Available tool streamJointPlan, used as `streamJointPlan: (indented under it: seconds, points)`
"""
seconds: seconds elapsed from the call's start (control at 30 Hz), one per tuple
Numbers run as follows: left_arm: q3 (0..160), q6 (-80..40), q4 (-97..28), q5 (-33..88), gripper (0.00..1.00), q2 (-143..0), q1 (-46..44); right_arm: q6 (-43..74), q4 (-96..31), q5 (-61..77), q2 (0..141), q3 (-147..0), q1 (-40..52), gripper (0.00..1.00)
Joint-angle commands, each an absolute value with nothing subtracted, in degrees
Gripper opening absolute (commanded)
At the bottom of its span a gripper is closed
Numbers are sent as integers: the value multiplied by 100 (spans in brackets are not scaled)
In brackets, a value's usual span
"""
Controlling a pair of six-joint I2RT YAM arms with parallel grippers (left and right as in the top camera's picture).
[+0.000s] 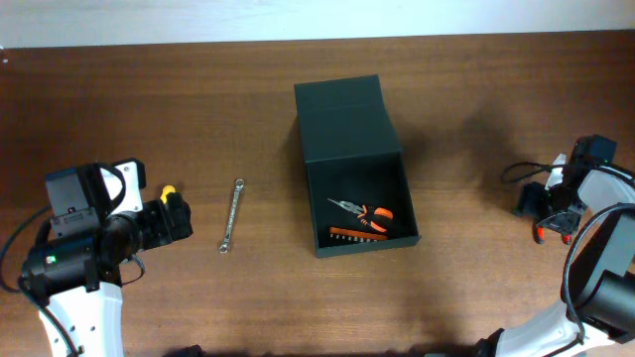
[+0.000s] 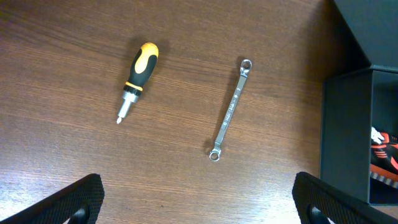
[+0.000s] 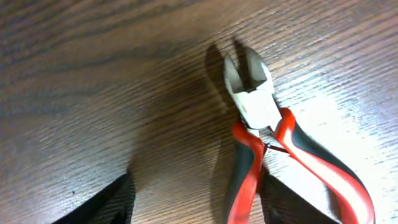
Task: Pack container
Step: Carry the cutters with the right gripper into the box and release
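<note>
The container [image 1: 322, 169] is a dark green-black box in the middle of the table, with its flap lid [image 1: 340, 99] open toward the far side. Inside lie orange-handled needle-nose pliers [image 1: 365, 212] and an orange bit strip [image 1: 357, 236]. My left gripper [image 2: 199, 208] is open and empty, high above the table to the left of the box [image 2: 348, 137]. My right gripper [image 3: 196, 208] is open, low over red-and-black diagonal cutters [image 3: 255, 106] at the table's right side. The cutters' left handle lies between the fingers and their jaws point away.
A silver ring wrench [image 1: 231, 215] lies left of the box and also shows in the left wrist view [image 2: 230, 110]. A yellow-and-black screwdriver [image 2: 138, 71] lies further left, by my left gripper [image 1: 184, 216]. The cutters [image 1: 541, 235] are near the right table edge.
</note>
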State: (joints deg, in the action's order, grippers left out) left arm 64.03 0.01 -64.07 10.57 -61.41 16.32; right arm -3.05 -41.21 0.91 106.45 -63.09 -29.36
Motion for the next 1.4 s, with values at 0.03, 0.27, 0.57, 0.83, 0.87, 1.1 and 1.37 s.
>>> streamJointPlan:
  seconds: [0.03, 0.27, 0.57, 0.83, 0.87, 1.1, 1.37]
  points:
    - [6504, 91, -6416, 1142, 99, -6128, 1667, -290, -4108, 196, 10742, -6128, -2928, 47]
    - [6504, 91, -6416, 1144, 99, -6128, 1667, -290, -4108, 198, 10742, -6128, -2928, 23]
    - [6504, 91, -6414, 1140, 99, -6128, 1667, -290, -4158, 683, 10739, -6189, -2928, 4]
    - [6506, 93, -6412, 1140, 99, -6125, 1667, -963, -6110, 1350, 10575, -8340, -2370, 4]
    - [6506, 93, -6412, 1140, 99, -6125, 1667, -1118, -6407, 1352, 10567, -8733, -2213, 4]
    - [6506, 95, -6370, 1009, 99, -6038, 1669, -2818, -8106, 1352, 10562, -11306, -484, 4]
    - [6506, 97, -6353, 1009, 99, -5872, 1669, -4528, -8272, 1000, 10659, -11469, 1688, 4]
